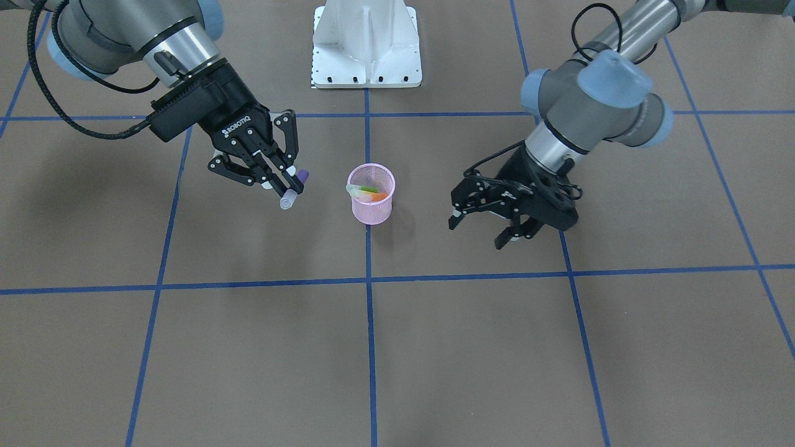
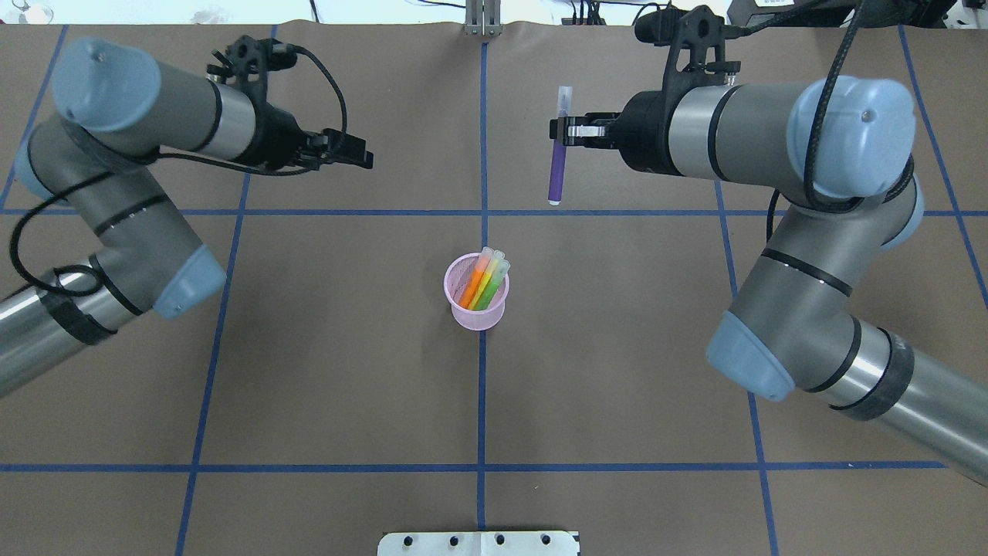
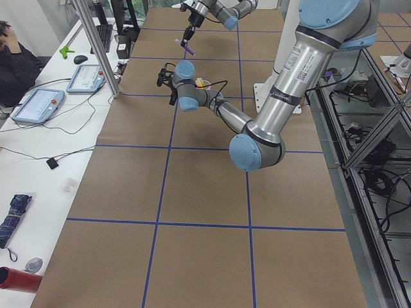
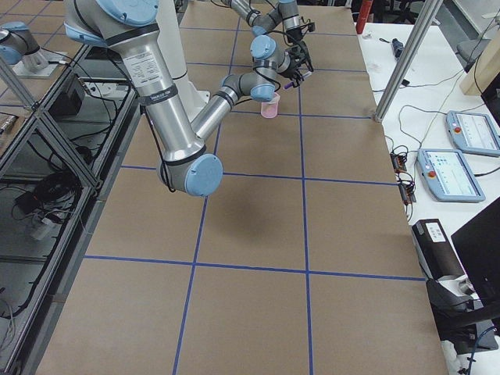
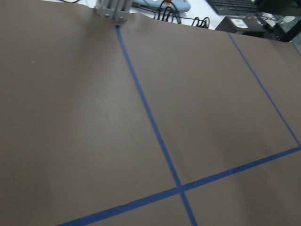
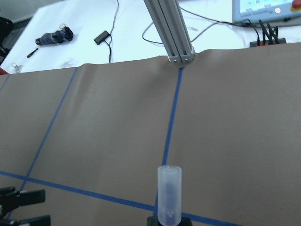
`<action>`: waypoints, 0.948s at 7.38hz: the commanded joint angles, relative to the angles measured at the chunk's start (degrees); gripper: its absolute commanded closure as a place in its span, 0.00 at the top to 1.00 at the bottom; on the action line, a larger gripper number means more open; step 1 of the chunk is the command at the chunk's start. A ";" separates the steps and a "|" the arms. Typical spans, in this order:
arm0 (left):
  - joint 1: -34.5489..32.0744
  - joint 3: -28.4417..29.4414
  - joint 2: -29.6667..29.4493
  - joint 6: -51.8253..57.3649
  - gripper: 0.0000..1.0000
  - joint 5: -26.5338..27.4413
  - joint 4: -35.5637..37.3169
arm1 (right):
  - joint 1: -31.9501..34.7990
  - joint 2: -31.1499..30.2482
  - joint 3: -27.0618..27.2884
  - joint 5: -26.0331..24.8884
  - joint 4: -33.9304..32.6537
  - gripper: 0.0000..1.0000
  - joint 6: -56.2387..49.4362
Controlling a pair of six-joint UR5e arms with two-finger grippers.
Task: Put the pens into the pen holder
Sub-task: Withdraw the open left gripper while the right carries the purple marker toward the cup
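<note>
In the left gripper [image 2: 364,153], spread open: nothing. Mid-surface, in the holder [image 2: 482,319]: orange pen [image 2: 472,286], green pen [image 2: 491,287], both leaning. In the right gripper [image 2: 557,131], pinched tight: purple pen [image 2: 556,174], aloft toward the far edge. If lowered off-centre, could clip the rim or leaning pens and topple the holder. Overhead, whole pen; right wrist, only its cap [image 6: 169,195].

The pen [image 6: 169,195] stands upright at lower centre (only its translucent cap shows), aligned with a blue tape line [image 6: 172,117] on the brown table [image 6: 94,136].
</note>
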 commanded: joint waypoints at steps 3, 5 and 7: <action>-8.40 0.30 2.50 5.06 0.99 -7.47 9.64 | -14.97 0.65 -3.33 -22.52 9.12 0.00 -1.76; -10.24 0.21 3.03 6.30 0.99 -7.29 9.64 | -16.13 1.01 -4.56 -23.43 9.29 0.00 -7.99; -10.25 1.00 3.04 6.31 0.99 -7.11 9.64 | -16.22 1.09 -6.50 -23.34 9.21 0.00 -8.53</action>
